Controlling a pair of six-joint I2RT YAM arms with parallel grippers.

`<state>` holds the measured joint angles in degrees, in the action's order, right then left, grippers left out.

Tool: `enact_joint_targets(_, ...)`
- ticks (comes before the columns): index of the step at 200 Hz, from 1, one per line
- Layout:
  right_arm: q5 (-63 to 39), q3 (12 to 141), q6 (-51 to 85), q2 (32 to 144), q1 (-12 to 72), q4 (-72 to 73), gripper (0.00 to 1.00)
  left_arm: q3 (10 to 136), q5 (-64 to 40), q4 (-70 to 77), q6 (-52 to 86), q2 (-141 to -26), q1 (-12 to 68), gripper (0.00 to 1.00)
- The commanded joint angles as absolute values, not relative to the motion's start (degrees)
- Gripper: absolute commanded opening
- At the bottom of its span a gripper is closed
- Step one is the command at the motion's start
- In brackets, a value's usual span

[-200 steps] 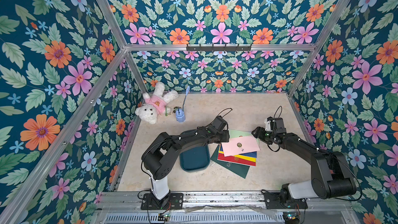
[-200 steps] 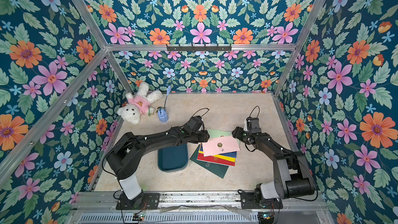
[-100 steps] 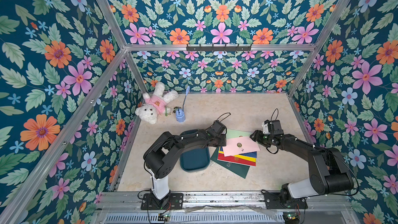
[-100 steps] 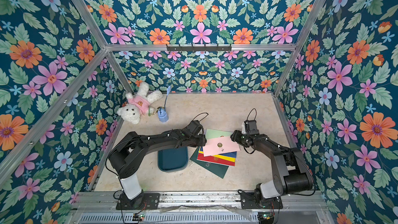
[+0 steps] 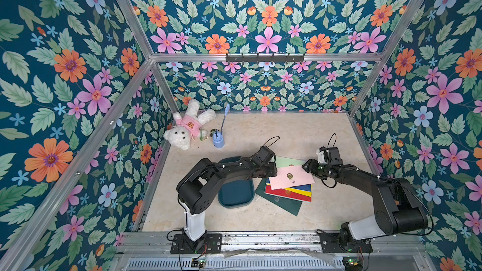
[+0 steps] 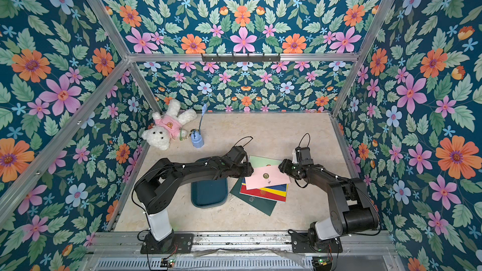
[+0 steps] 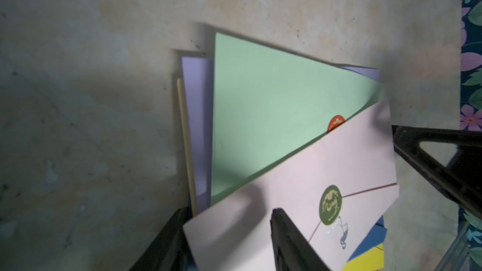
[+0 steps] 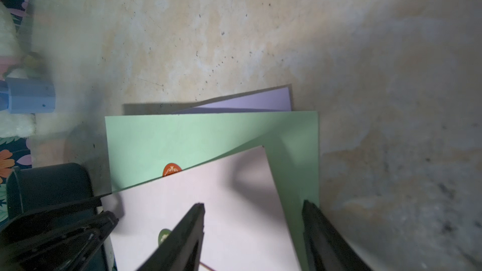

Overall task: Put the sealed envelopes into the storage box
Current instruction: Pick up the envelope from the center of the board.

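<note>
A fanned stack of sealed envelopes lies right of the storage box (image 5: 236,205) (image 6: 208,204), a dark teal tray partly under my left arm. The pink envelope (image 5: 294,178) (image 7: 339,173) (image 8: 208,199) with a green seal is on top. Below it show light green (image 5: 287,161) (image 7: 260,113), lilac (image 7: 198,126) (image 8: 260,100), yellow (image 5: 300,191), red (image 5: 287,194) and dark green (image 5: 279,202) ones. My left gripper (image 5: 272,172) (image 7: 229,211) is open, its jaws straddling the pink envelope's left end. My right gripper (image 5: 305,166) (image 8: 253,203) is open, its jaws straddling the pink envelope's far right corner.
A white teddy bear (image 5: 186,129) in a pink shirt lies at the back left, next to a small light-blue cup (image 5: 218,140). Flowered walls close in the beige table on three sides. A metal rail (image 5: 260,241) with both arm bases runs along the front.
Both grippers' jaws have narrowed a little around the ends of the pink envelope. The arms and the stack have hardly shifted.
</note>
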<state>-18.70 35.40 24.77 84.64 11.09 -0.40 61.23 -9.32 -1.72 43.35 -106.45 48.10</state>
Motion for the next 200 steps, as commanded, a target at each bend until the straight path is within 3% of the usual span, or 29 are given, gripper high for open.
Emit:
enact_joint_targets(1, -21.80, 34.83, 26.25, 83.91, 11.23, -0.92, 0.62, 62.12, -12.81, 2.73, 44.52, -105.90, 48.21, 0.55)
enact_joint_targets(98, -33.54, 32.09, 33.84, 73.82, 11.21, 5.56, 0.57, 64.19, -10.88, 0.20, 42.79, -105.12, 48.08, 0.53)
enact_joint_targets(132, -32.86, 31.56, 33.51, 71.48, 11.24, 3.72, 0.54, 63.98, -9.60, -0.26, 42.28, -105.03, 47.99, 0.53)
enact_joint_targets(154, -32.08, 30.75, 32.71, 71.22, 11.21, 2.73, 0.43, 63.86, -9.32, -0.44, 41.98, -105.13, 47.94, 0.53)
enact_joint_targets(200, -31.51, 30.44, 32.26, 69.85, 11.22, 1.57, 0.02, 65.02, -7.92, -1.71, 40.70, -103.86, 47.57, 0.55)
